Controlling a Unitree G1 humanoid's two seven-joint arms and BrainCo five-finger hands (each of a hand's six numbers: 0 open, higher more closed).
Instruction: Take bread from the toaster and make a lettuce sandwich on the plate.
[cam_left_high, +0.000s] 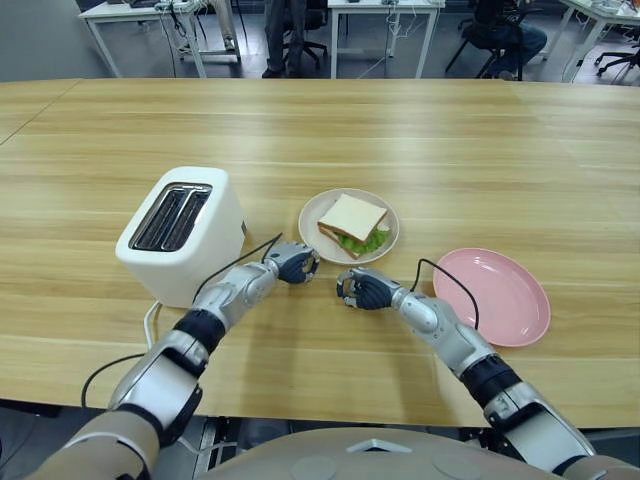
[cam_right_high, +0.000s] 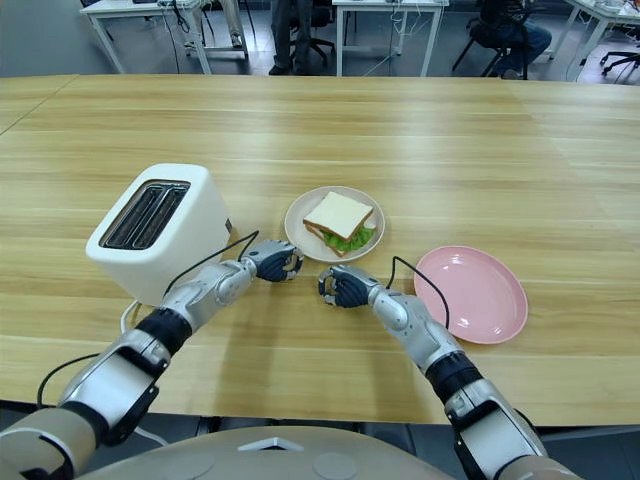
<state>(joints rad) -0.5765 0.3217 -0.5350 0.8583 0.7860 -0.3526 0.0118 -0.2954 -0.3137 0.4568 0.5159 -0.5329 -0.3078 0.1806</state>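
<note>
A white toaster (cam_left_high: 185, 232) stands at the left with both slots dark. On the beige plate (cam_left_high: 312, 215) at the centre lies a sandwich (cam_left_high: 353, 223): bread on top, green lettuce (cam_left_high: 364, 243) showing at its near edge, bread underneath. My left hand (cam_left_high: 292, 262) hovers just in front of the plate's left rim, fingers curled and holding nothing. My right hand (cam_left_high: 362, 289) sits just in front of the plate's near rim, fingers likewise curled and holding nothing. Neither hand touches the sandwich.
A pink plate (cam_left_high: 495, 295) lies bare to the right of my right forearm. The toaster's white cord (cam_left_high: 152, 318) loops off the near left edge. Wooden table stretches wide behind; desks and chairs stand beyond its far edge.
</note>
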